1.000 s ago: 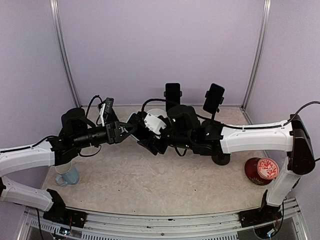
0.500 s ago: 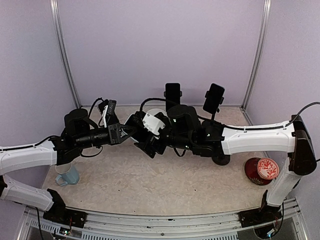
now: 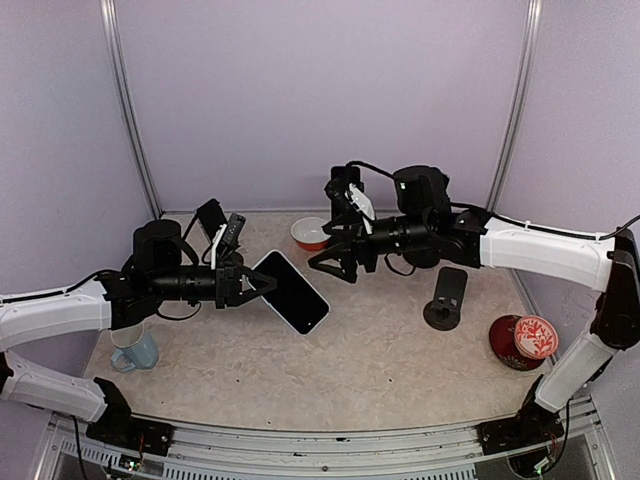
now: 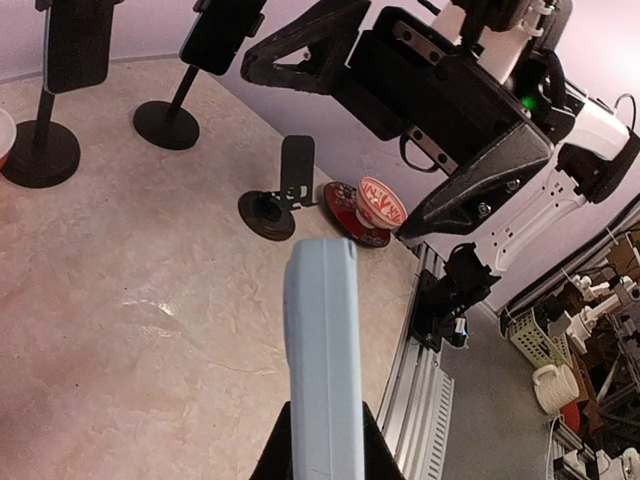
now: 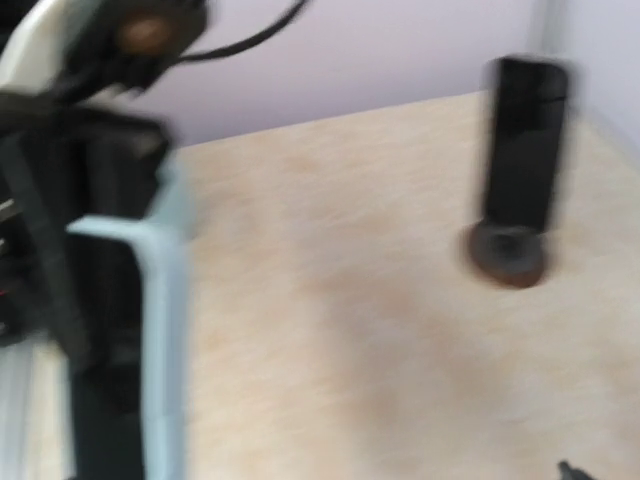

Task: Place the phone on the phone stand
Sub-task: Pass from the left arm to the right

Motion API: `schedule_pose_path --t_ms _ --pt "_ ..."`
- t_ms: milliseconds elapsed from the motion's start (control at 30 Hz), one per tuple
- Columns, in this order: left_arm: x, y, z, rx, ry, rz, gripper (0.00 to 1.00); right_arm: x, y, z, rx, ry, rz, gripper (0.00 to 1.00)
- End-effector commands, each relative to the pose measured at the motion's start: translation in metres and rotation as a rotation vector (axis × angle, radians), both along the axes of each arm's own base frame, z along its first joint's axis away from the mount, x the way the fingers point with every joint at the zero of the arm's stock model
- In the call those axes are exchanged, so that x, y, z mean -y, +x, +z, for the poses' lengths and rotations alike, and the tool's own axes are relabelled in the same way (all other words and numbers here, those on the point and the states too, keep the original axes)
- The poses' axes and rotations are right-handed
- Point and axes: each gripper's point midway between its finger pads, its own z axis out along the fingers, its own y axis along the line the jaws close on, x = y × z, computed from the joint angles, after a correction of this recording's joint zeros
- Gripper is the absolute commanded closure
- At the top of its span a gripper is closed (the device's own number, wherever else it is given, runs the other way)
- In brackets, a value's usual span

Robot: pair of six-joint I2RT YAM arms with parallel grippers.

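While clamping the phone [image 3: 290, 291] by one short end in the L gripper [image 3: 252, 284], jaws narrow on it, holding the rest sticking out ahead of the fingertips, tilted. Holding R gripper [image 3: 337, 268] jaws wide w/ nothing between, near the phone, not touching. Leaving phone stand [image 3: 446, 298] bare, well apart from both jaw pairs.

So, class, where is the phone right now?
Top view: the phone is left of centre, clamped in the left gripper, the red bowl behind it, the empty stand to its right.
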Motion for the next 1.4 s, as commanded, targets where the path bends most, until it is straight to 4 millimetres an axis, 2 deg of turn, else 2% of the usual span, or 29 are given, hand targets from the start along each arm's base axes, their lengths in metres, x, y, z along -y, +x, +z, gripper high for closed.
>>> schedule_pose_path --t_ms 0,200,300,400,467,600,667,733,867,967,1067,1133,1267,1367 --pt "0.005 -0.022 0.043 0.137 -0.069 -0.134 1.0 -0.004 -0.055 -0.005 -0.156 0.018 0.261 0.0" --pt "0.009 -0.021 0.038 0.12 -0.046 -0.156 1.0 -0.008 -0.086 -0.008 -0.277 0.064 0.454 0.0" --pt "0.01 -0.02 0.036 0.112 -0.048 -0.152 1.0 -0.011 -0.087 -0.016 -0.295 0.046 0.464 0.0" --pt "0.01 -0.018 0.033 0.099 -0.043 -0.143 1.0 -0.011 -0.066 -0.019 -0.238 0.013 0.327 0.0" --pt "0.009 -0.019 0.032 0.098 -0.046 -0.136 1.0 -0.004 -0.045 -0.021 -0.173 -0.011 0.193 0.0" --pt "0.005 -0.02 0.031 0.101 -0.048 -0.121 1.0 0.022 -0.003 -0.021 -0.137 -0.024 -0.046 0.0" --pt "0.004 -0.02 0.031 0.106 -0.045 -0.119 1.0 0.033 0.003 -0.022 -0.159 -0.001 -0.064 0.0" --pt "0.004 -0.021 0.029 0.11 -0.043 -0.124 1.0 0.037 0.0 -0.022 -0.177 0.019 -0.033 0.0" --pt "0.006 -0.021 0.028 0.109 -0.029 -0.136 1.0 0.045 0.009 -0.026 -0.153 -0.042 -0.091 0.0" --pt "0.007 -0.022 0.029 0.121 -0.024 -0.15 1.0 0.067 0.031 -0.022 -0.103 -0.051 -0.245 0.0" --pt "0.007 -0.019 0.028 0.14 -0.009 -0.143 1.0 0.112 0.061 -0.026 -0.113 -0.044 -0.456 0.0" --pt "0.007 -0.018 0.027 0.142 0.006 -0.143 1.0 0.142 0.073 -0.031 -0.148 -0.025 -0.559 0.0" --pt "0.008 -0.015 0.026 0.148 0.015 -0.14 1.0 0.19 0.085 -0.04 -0.17 -0.016 -0.726 0.0" --pt "0.007 -0.011 0.026 0.15 0.021 -0.115 1.0 0.215 0.087 -0.044 -0.178 -0.022 -0.832 0.0"
